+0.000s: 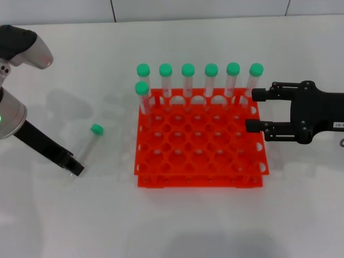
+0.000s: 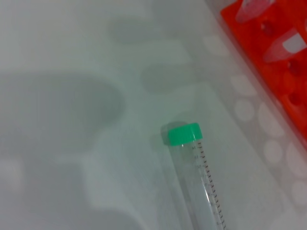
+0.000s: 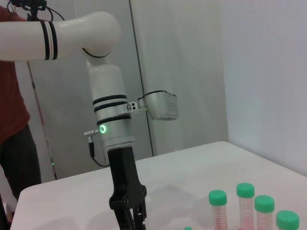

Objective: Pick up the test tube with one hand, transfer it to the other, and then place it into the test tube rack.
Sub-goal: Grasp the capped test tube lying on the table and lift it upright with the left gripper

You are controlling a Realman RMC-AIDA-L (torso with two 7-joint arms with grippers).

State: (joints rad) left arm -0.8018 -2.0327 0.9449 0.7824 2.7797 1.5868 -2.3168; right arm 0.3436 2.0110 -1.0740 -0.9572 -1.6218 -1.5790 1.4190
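The test tube lies flat on the white table to the left of the rack, green cap pointing away from me. It fills the left wrist view too, as the test tube. My left gripper hangs low right over its bottom end, fingers about it. In the right wrist view the left gripper points down at the table. The orange-red test tube rack sits mid-table. Over the rack's right edge my right gripper stands open and holds nothing.
Several green-capped tubes stand along the rack's back row, and one more in the second row at the left. The rack's corner shows in the left wrist view. A person in red stands beyond the table.
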